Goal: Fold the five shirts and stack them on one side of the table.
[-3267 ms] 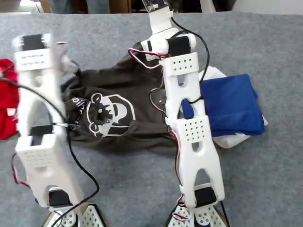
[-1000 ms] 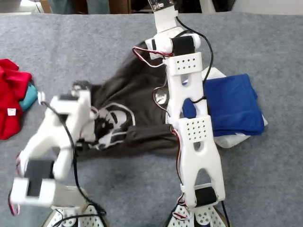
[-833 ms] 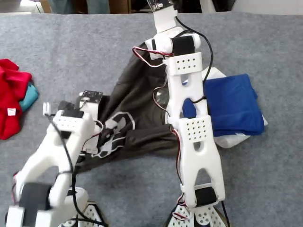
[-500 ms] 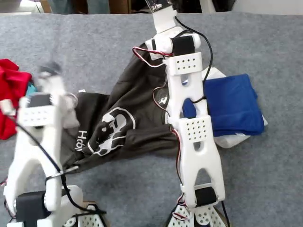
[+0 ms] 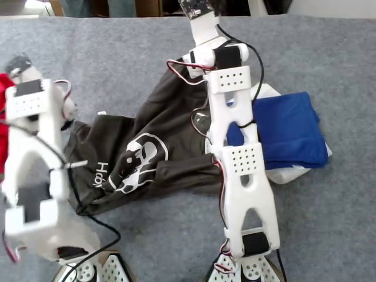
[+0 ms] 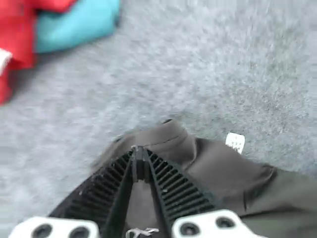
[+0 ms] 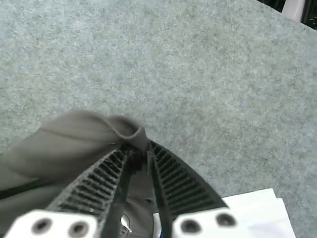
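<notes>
— Now, where does the dark shirt [image 5: 158, 147] lie?
— Across the middle of the table [image 5: 329, 223], print upward. One end is drawn toward the far edge and the other toward the left edge.

— How are the two grippers set?
— The right gripper [image 7: 137, 148] is clamped on a raised fold of the shirt near the far edge. The left gripper [image 6: 140, 157] has its jaws pressed together at the end nearer the left edge. They appear to nip the hem, though the cloth between them is hard to make out.

— Why hold the shirt at two ends?
— Probably to draw the cloth taut. Creases run between the two holds, and a fold needs a flat sheet. The step reads as spreading, with folding not yet begun.

— And the other garments?
— A folded blue shirt [image 5: 288, 129] rests on a white shirt [image 5: 282, 175] toward the right edge, just beside the right arm. That pair looks like the stack. A red shirt [image 6: 20, 20] and a teal shirt [image 6: 79, 20] lie bunched and touching at the left edge, waiting unfolded.

— What is the risk?
— An uneven pull could slip a hem free or drag the dark shirt against the stack.
</notes>
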